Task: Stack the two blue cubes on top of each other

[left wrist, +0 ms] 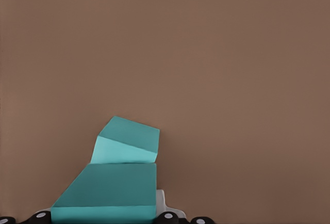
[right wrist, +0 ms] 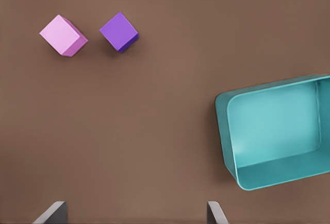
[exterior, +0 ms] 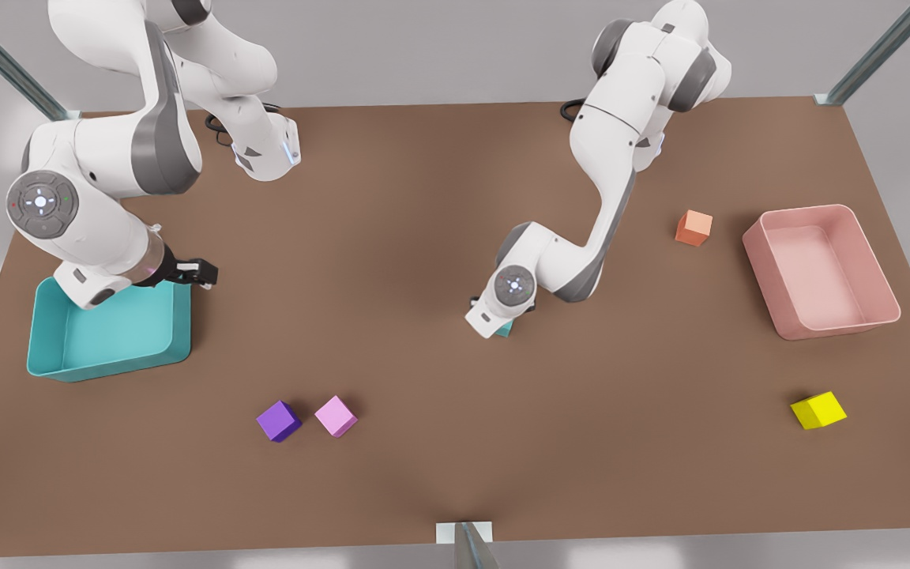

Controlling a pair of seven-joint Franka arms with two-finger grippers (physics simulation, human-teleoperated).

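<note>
The left pincer [exterior: 502, 322] grips one small matte teal cube [left wrist: 105, 192] above the second teal cube [left wrist: 128, 141]. The right pincer [exterior: 201, 273] hangs open near the teal bin [exterior: 107, 336].

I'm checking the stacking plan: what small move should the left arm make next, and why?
Probably ease the left pincer toward the farther blue cube: the nearer blue cube, right at the pincer, lies short of it, not over it. The right pincer waits open by the teal bin.

You are getting the front camera looking steeply down across the brown matte table [exterior: 423, 197]; the right wrist camera is sharing its glossy teal bin [exterior: 107, 336] [right wrist: 273, 131], while the left wrist camera is hugging two small teal matte cubes [left wrist: 116, 182].
</note>
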